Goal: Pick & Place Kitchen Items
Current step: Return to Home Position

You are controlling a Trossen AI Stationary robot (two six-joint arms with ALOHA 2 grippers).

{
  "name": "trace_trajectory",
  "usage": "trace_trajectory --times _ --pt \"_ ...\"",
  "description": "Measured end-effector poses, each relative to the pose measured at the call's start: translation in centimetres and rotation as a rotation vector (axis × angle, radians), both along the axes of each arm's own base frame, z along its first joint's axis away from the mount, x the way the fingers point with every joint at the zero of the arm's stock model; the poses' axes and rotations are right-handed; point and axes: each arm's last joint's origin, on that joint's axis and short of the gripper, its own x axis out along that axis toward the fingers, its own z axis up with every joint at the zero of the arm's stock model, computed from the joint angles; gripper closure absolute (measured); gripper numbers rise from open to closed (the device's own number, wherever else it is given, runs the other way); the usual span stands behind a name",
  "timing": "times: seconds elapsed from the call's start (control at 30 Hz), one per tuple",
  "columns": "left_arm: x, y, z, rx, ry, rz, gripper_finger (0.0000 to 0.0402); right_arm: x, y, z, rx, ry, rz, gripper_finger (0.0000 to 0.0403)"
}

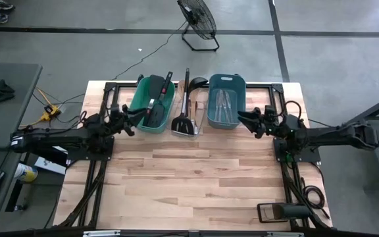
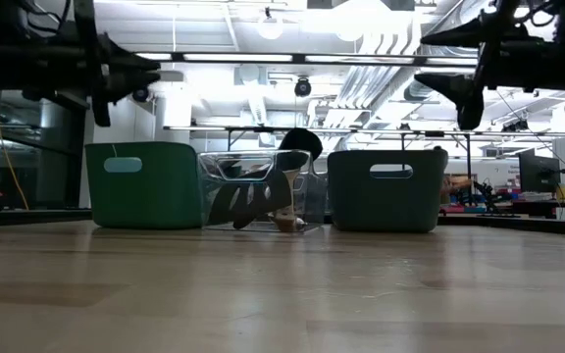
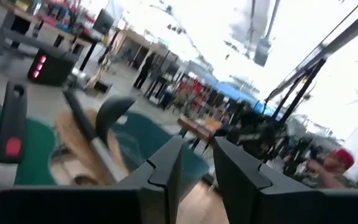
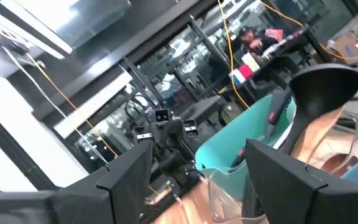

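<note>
The table (image 1: 189, 184) is open wood from the near edge to three bins along the far edge. The green bin (image 1: 133, 105) holds black spatulas (image 1: 155, 105), the clear bin (image 2: 222, 167) between holds the ladle (image 1: 199, 82) and slotted spatula (image 1: 184, 124), and the blue bin (image 1: 226, 77) holds silver cutlery (image 1: 224, 105). The left gripper (image 1: 135, 119) hangs by the green bin, fingers slightly parted, the right gripper (image 1: 242, 117) by the blue, fingers wide; a fan (image 1: 198, 20) stands beyond.

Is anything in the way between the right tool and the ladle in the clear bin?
Yes: the blue bin stands between the right tool and the clear bin holding the ladle. The tool hangs above the bins, so it could likely pass over.
</note>
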Motion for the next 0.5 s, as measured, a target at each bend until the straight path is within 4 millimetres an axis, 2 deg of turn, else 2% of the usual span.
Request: trace_trajectory --times 0.13,0.3,0.5 --pt "-0.4 -0.1 0.3 0.026 -0.026 0.006 0.0311 -0.6 0.1 -1.0 0.005 0.006 -0.001 0.0153" --pt "-0.9 -0.2 0.1 0.024 -0.005 0.006 0.0311 -1.2 0.3 -0.8 -0.033 -0.002 0.015 0.0153" --pt "-1.9 -0.4 0.1 0.050 -0.002 0.015 0.0311 -2.0 0.3 -1.5 -0.034 0.095 0.002 0.0153"
